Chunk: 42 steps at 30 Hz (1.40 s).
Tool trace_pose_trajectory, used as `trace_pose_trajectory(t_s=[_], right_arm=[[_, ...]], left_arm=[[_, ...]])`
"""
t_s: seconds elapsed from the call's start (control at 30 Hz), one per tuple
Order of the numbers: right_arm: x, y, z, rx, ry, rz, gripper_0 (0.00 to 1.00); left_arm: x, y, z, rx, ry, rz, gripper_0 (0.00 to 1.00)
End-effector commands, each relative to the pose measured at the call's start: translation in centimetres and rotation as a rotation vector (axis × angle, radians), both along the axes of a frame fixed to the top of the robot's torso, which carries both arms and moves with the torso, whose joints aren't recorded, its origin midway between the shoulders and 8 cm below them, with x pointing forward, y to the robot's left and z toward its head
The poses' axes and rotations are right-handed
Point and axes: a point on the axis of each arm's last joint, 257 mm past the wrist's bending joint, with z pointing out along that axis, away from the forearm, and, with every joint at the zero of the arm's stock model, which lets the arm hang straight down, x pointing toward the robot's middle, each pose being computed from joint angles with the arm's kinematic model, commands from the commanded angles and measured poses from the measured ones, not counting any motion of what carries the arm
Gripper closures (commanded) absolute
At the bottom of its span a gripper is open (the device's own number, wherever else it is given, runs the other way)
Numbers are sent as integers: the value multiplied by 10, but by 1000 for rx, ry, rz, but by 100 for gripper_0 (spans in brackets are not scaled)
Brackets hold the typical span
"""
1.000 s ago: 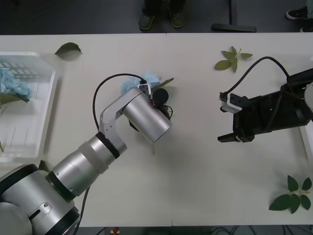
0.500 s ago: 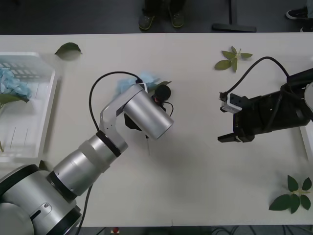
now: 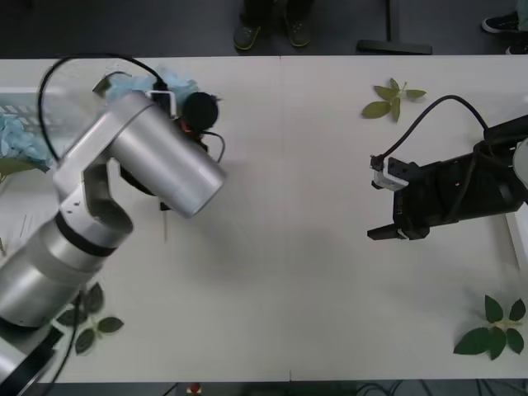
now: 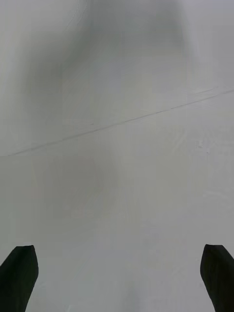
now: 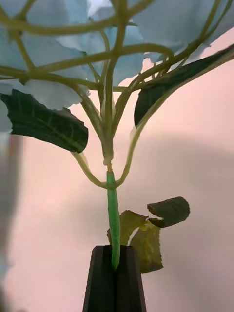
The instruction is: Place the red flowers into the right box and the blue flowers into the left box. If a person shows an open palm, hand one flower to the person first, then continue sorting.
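Blue flowers, one pale fluffy hydrangea head [image 3: 169,85] on a thin green stem [image 5: 113,219], ride in the left pincer [image 5: 116,265], clamped on that stem, at upper left beside the white translucent plastic left box [image 3: 49,157]. Next it calls for lowering over that box and releasing. Right pincer [image 4: 117,278] waits spread wide over the table [image 3: 313,247].
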Motion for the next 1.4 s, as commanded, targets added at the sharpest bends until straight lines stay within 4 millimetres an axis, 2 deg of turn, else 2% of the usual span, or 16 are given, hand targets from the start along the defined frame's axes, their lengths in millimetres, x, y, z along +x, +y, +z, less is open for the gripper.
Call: trace_pose_trajectory(t_s=[0.03,0.1,0.13,0.23,0.33,0.43,0.47,0.63,0.87,1.1,1.23,1.4], right_arm=[[4,3,13,-8,-44,19,3],[4,3,13,-8,-44,19,3],[4,3,13,-8,-44,19,4],[4,3,13,-8,-44,19,3],[4,3,13,-8,-44,19,3],[4,3,13,-8,-44,19,3],[4,3,13,-8,-44,19,3],[4,3,13,-8,-44,19,3],[4,3,13,-8,-44,19,3],[4,3,13,-8,-44,19,3],[4,3,13,-8,-44,19,3],[4,3,13,-8,-44,19,3]], left_arm=[[-12,64,29,115,-29,23,100],[-16,100,39,177,-34,69,100],[-16,108,41,190,-36,80,100],[-19,151,50,268,-50,125,100],[-22,176,53,310,-46,155,100],[-23,212,52,351,-35,205,100],[-22,216,53,359,-37,211,100],[-19,269,47,464,-36,258,100],[-15,314,24,550,-16,254,100],[-26,351,0,590,50,287,100],[-32,365,-9,606,77,310,100],[-36,373,-35,610,87,311,100]])
